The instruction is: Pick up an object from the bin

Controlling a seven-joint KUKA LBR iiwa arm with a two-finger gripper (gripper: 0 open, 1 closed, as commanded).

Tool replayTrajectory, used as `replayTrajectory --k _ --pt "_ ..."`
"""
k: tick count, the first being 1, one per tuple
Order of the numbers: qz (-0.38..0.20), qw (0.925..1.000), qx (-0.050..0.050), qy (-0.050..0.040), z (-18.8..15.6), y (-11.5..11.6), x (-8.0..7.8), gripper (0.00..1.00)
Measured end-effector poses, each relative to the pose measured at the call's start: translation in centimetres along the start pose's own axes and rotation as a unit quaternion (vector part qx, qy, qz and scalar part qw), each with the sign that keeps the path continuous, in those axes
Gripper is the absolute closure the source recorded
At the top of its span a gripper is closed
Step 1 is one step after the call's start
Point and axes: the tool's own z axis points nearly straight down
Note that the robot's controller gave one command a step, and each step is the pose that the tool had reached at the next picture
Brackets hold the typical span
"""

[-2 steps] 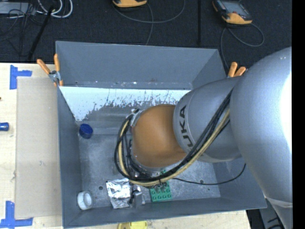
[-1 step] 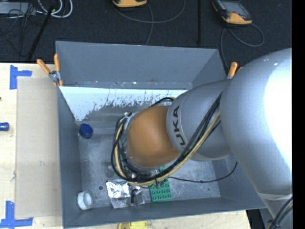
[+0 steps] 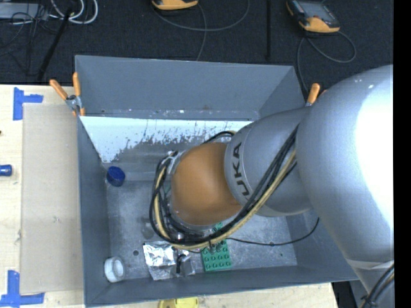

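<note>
Crumpled foil (image 3: pixel 158 256) and a green brick (image 3: pixel 217 258) are seen by the bin's (image 3: pixel 125 223) near wall, with the gripper (image 3: pixel 183 264) set low between them. Its state cannot be told. The reach is judged in hand. Closing on one, then lifting, is called for.

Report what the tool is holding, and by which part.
Cannot be told: the arm's orange wrist cover hangs directly above the crumpled foil and the green studded brick, blocking sight of any hold.

Arm (image 3: pixel 334 172) in from the right, wrist pitched down. I see the orange cover (image 3: pixel 202 188) facing up, cables (image 3: pixel 158 201) looped round it, gripper (image 3: pixel 183 264) low beneath.
</note>
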Motion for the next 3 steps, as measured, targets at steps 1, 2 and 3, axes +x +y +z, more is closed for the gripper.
replayTrajectory --k 1,2,3 --pt "0.001 1.0 0.0 0.0 0.0 0.0 0.0 1.0" --pt "0.003 1.0 0.001 -0.0028 -5.6 0.0 -0.1 1.0" --pt "0.006 1.0 0.002 -0.0044 -12.7 0.1 -0.3 1.0"
